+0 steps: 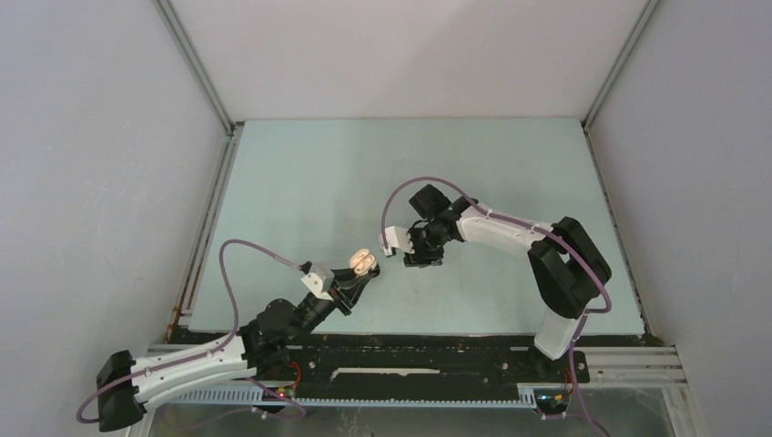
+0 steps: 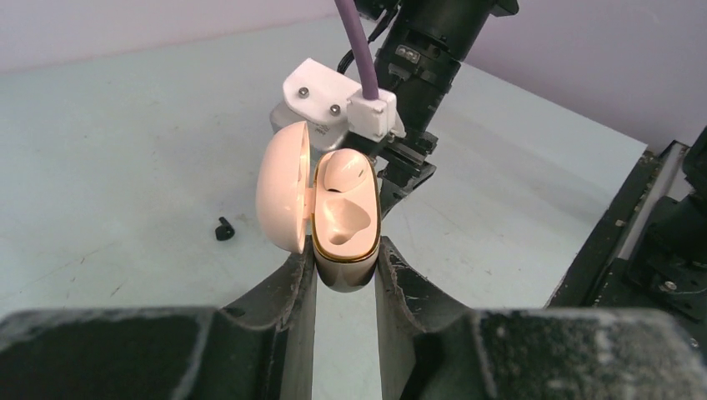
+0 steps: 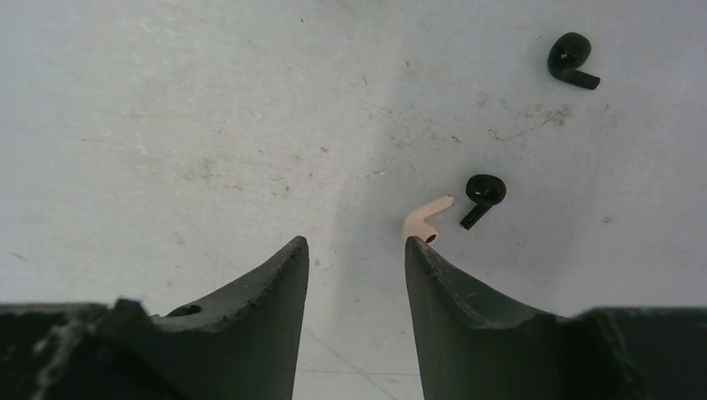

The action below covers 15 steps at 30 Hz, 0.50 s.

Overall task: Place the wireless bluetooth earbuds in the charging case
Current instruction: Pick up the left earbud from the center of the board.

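step: picking up the beige earbud [image 3: 423, 218]
left gripper [image 2: 346, 260]: clamped on the open charging case [image 2: 343, 218]
right gripper [image 3: 357, 247]: jaws apart, empty; next, centre over the earbud

Pale green-grey tabletop [image 1: 319, 182], matte, scuffed, with faint scratches and specks. 3 plain pale grey wall panels enclose it: left panel [image 1: 91, 182], back panel [image 1: 410, 55], right panel [image 1: 701, 182]. Aluminium frame rails [image 1: 196, 64] at corners. Black strip [image 1: 437, 350] along near edge. Light even, shadows soft.
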Each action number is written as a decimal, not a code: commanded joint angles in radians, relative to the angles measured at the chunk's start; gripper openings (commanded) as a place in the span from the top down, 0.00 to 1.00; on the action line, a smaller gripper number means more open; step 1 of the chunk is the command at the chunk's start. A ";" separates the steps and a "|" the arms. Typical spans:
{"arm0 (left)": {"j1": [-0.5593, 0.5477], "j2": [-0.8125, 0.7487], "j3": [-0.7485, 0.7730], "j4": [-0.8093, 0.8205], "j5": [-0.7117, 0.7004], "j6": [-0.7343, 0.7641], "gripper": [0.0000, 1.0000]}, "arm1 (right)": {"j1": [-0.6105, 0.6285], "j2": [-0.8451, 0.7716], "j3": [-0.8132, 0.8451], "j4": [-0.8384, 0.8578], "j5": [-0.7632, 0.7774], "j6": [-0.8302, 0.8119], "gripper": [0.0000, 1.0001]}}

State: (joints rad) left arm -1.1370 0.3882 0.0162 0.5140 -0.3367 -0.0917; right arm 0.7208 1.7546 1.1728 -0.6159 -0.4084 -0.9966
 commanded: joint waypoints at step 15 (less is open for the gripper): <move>-0.003 -0.020 -0.002 -0.064 -0.040 -0.005 1.00 | 0.029 0.133 0.007 0.126 0.173 -0.191 0.50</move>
State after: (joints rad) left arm -1.1366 0.3599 0.0124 0.4290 -0.3683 -0.1040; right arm 0.7536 1.8599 1.1732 -0.5339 -0.2798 -1.1492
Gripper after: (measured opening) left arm 0.288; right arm 0.508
